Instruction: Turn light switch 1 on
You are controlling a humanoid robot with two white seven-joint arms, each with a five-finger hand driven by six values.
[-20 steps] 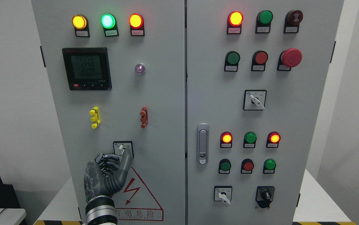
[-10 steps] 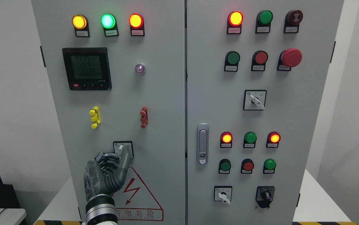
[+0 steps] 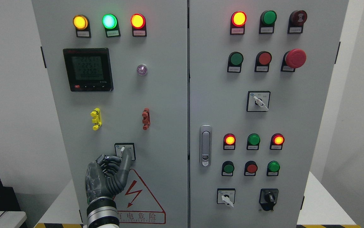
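Observation:
Light switch 1 is a small rotary selector with a white lever on a black-framed plate, low on the left cabinet door. My left hand comes up from the bottom edge and sits at the selector. Its dark fingers are curled just left of the lever, and one longer finger presses up against the lever's right side. The lever's tip shows above the hand, leaning slightly; its base is hidden by the hand. My right arm is out of view.
Above the switch are yellow and red clips, a meter display and three lit lamps. A red warning triangle lies to the right of the hand. The right door carries a latch handle, push buttons, lamps and more selectors.
The long finger has slid a little to the left across the switch plate, pushing against the lever. The meter digits changed. The arm stays in the same spot.

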